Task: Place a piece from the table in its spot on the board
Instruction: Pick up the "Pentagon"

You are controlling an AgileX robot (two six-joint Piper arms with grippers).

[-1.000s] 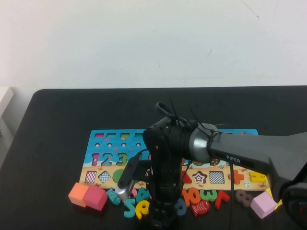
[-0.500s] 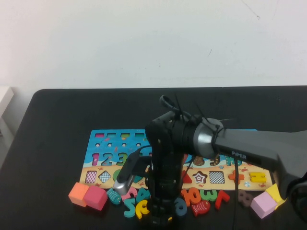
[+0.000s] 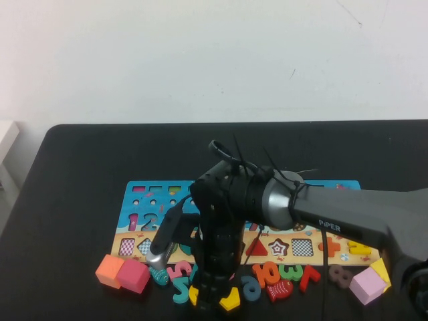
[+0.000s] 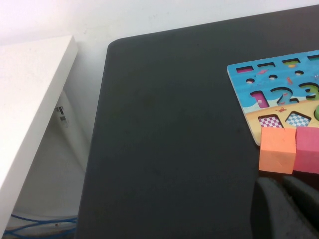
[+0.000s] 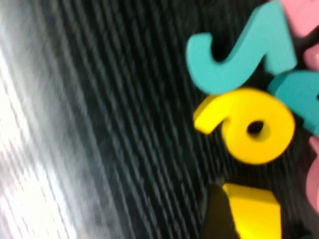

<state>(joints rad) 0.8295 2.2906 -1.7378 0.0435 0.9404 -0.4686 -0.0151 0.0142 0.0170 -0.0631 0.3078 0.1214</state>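
Since half a second ago the right arm has swung toward the robot's left and its wrist has tipped, so that the yellow pentagon piece [image 3: 230,301], hidden under the arm before, now shows at the near table edge below the wrist. The right gripper [image 3: 221,299] sits low over the loose numbers in front of the puzzle board [image 3: 144,200], and its fingers are open over the pentagon. The high view cannot settle that; the right wrist view helps, showing the pentagon [image 5: 253,215] below the open fingers just beside a yellow number piece [image 5: 249,124] and a teal number piece [image 5: 239,55] on the black table [image 5: 124,149]. The second finger just shows at the bottom edge of that view. The left gripper [image 4: 286,209] does not show in the high view at all; the left wrist view has it as dark fingers lying close together with nothing between them, near the orange cube [image 4: 277,150] and pink cube [image 4: 307,149] by the board's corner.
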